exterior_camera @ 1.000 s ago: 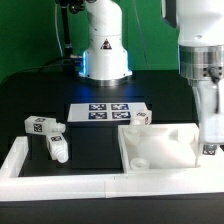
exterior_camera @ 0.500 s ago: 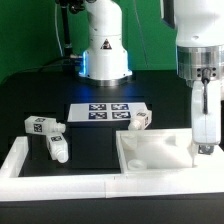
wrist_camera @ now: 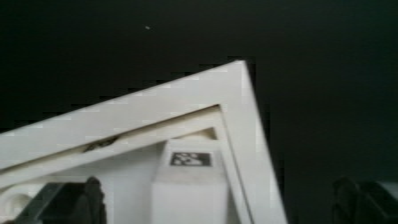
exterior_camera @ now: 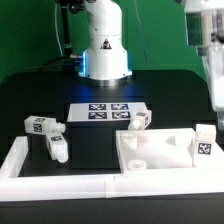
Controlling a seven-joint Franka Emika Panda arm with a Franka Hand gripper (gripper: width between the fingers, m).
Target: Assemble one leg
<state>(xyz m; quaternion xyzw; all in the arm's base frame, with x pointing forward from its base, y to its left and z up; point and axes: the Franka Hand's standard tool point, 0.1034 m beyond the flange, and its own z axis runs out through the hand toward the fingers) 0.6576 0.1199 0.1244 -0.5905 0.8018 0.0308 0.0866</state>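
A stubby white leg (exterior_camera: pixel 204 142) with a black-and-white tag stands upright at the corner of the large white panel (exterior_camera: pixel 158 152) on the exterior view's right. My gripper (exterior_camera: pixel 213 92) hangs open and empty well above it, partly cut off by the frame edge. In the wrist view the same leg (wrist_camera: pixel 192 180) shows between and below my gripper (wrist_camera: pixel 217 205), with dark fingers (wrist_camera: pixel 71 200) wide apart on either side and not touching it. The panel's corner (wrist_camera: pixel 222 100) points away against the black table.
Three more tagged legs lie loose: one (exterior_camera: pixel 141 120) by the panel's far edge, two (exterior_camera: pixel 42 124) (exterior_camera: pixel 57 149) on the exterior view's left. The marker board (exterior_camera: pixel 108 110) lies behind the panel. A white rim (exterior_camera: pixel 20 158) borders the front and left. The arm's base (exterior_camera: pixel 104 50) stands behind.
My gripper was down around the leg at the panel's right corner. It has let go and risen straight up, leaving the leg standing there.
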